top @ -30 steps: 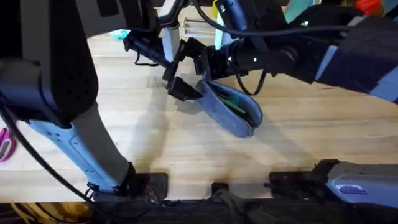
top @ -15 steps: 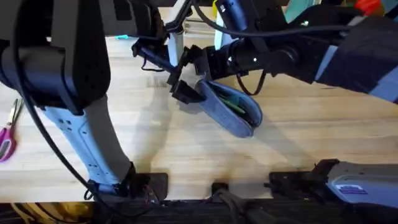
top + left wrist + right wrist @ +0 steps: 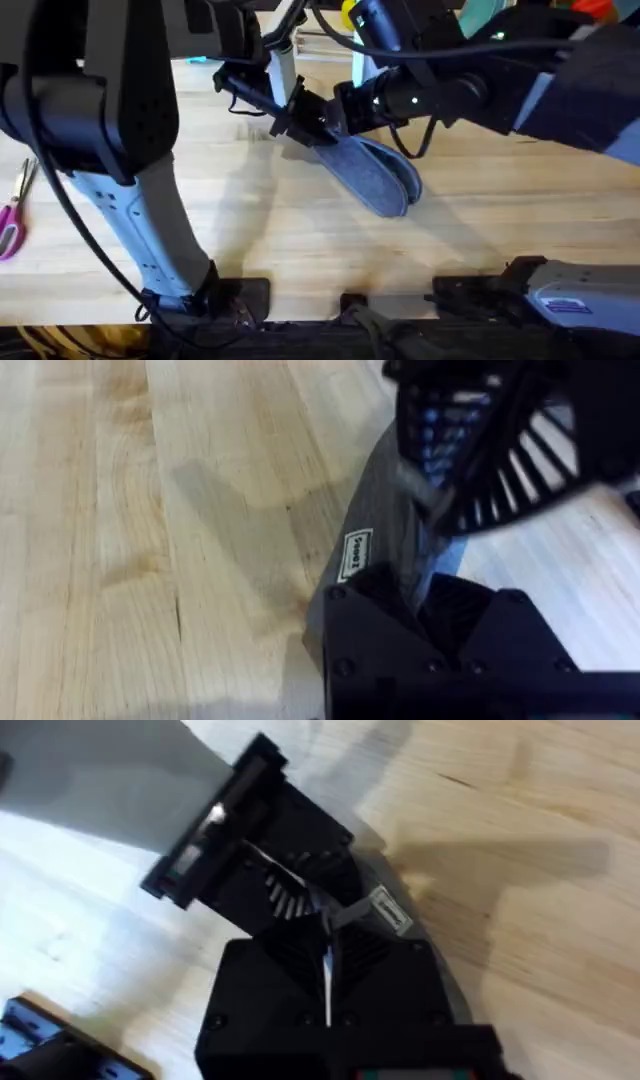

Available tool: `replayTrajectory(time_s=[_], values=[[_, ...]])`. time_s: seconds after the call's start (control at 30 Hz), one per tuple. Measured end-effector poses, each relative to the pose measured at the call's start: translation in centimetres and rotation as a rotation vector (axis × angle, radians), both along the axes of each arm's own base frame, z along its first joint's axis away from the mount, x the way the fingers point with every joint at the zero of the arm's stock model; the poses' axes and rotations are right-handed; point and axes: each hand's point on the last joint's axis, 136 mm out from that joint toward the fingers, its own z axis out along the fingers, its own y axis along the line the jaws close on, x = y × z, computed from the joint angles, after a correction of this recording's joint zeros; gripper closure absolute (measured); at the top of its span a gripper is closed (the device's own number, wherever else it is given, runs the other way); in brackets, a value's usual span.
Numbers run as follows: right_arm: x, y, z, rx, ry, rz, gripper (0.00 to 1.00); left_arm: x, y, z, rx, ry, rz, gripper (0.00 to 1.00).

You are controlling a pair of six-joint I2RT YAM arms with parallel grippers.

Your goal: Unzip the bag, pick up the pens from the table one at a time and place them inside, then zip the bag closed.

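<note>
Two black two-finger grippers meet at one end of the elongated blue-grey fabric pencil pouch (image 3: 372, 176), which lies diagonally on the pale butcher-block tabletop (image 3: 480, 230) near the middle of the overhead view. The left gripper (image 3: 285, 122) comes down from the far left side, and in its wrist view its fingers are pressed together on the pouch's end, just beside a small white label (image 3: 357, 555). The right gripper (image 3: 340, 114) reaches across from the right; its wrist view shows its fingers closed to a thin slit over the zipper line at the same end. The pouch's mouth is still open along the right side. Pink-handled scissors (image 3: 10, 225) lie well apart at the table's left edge.
</note>
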Motion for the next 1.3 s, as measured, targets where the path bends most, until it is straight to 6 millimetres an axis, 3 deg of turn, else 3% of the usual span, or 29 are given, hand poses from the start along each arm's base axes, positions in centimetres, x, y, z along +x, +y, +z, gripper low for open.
replayTrajectory(time_s=[0.23,0.5,0.9,1.1,1.3], values=[[-1.7,-3.5,0.4,-0.113,0.019,-0.050,0.971,-0.1,-0.6,0.5,-0.029,0.006,-0.001,0.959],[-3.8,-7.9,-0.9,-0.202,0.174,-0.172,0.968,-0.4,-1.0,0.6,-0.035,0.011,-0.011,0.959],[-3.7,-15.4,-1.7,-0.264,0.304,-0.436,0.968,-0.4,-0.3,0.1,-0.003,0.015,-0.008,0.959],[-3.9,-15.8,-1.9,-0.248,0.330,-0.470,0.968,-0.6,-0.1,0.2,0.003,0.036,-0.005,0.959],[-2.5,-13.2,-1.4,-0.110,0.309,-0.426,0.968,-0.7,-0.1,0.2,0.003,0.040,-0.005,0.959]])
